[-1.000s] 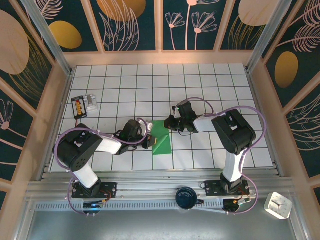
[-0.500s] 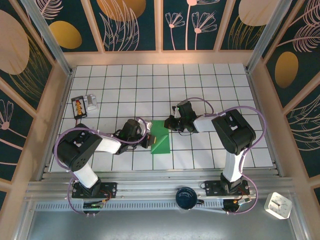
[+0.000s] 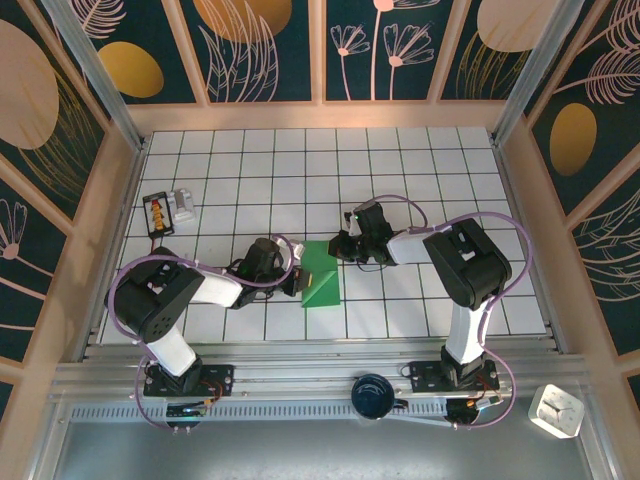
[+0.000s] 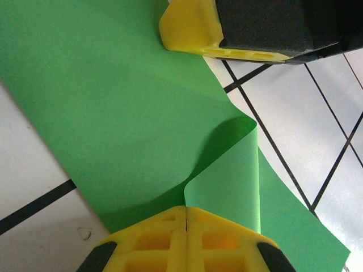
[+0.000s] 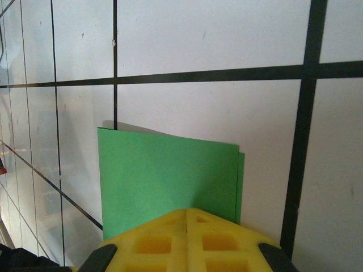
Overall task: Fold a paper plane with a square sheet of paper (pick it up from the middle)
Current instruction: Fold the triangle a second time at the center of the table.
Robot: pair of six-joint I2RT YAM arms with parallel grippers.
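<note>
The square sheet of paper [image 3: 323,284] is green, partly folded, and lies on the white tiled floor between the two arms. My left gripper [image 3: 298,281] is at its left edge. In the left wrist view the yellow jaws [image 4: 186,212] are shut on a curled-up flap of the paper [image 4: 113,102]. My right gripper [image 3: 341,250] is at the paper's far right corner. Its yellow jaws [image 5: 186,213] are shut, with the tips down on the doubled paper [image 5: 164,175]. One of its fingers [image 4: 193,31] rests on the sheet in the left wrist view.
A black and yellow device with a white block [image 3: 168,208] sits at the far left of the floor. Wooden walls [image 3: 118,200] ring the tiled area. A dark round object [image 3: 375,393] and a white box [image 3: 556,410] lie on the near rail, off the tiles.
The left gripper has drawn its flap slightly to the left and the sheet's near edge has shifted a little. The right arm has stayed put.
</note>
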